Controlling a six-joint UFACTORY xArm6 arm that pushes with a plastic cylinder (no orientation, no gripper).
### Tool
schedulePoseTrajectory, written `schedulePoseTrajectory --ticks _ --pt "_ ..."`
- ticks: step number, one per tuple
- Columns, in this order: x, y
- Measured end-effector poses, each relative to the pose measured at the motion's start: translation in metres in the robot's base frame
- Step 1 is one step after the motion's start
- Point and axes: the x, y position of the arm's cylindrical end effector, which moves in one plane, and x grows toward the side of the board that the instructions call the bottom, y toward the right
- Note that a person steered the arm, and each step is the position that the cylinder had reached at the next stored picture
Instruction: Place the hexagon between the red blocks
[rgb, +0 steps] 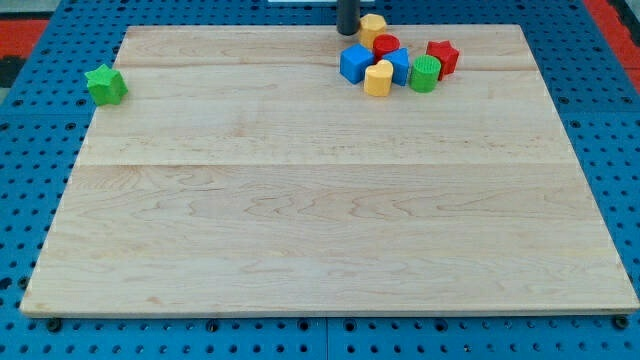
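Camera view: my tip (347, 31), a bare rod holding nothing, stands just left of the yellow hexagon block (373, 27) at the wooden board (300, 200)'s top edge, where a careless push could scatter the red cylinder (387, 45) and red star block (442, 56).

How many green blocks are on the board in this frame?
2. One green star block sits alone near the view's left edge. One green cylinder is in the cluster at the view's top right, beside the red star block. None appears hidden.
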Motion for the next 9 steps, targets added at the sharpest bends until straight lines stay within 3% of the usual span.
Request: schedulePoseTrajectory --ticks 2,4,7,8,9 --pt "0.006 0.061" --pt "-0.004 0.072" --pt "0.014 0.191" --pt "0.033 0.189" --pt "0.029 0.149"
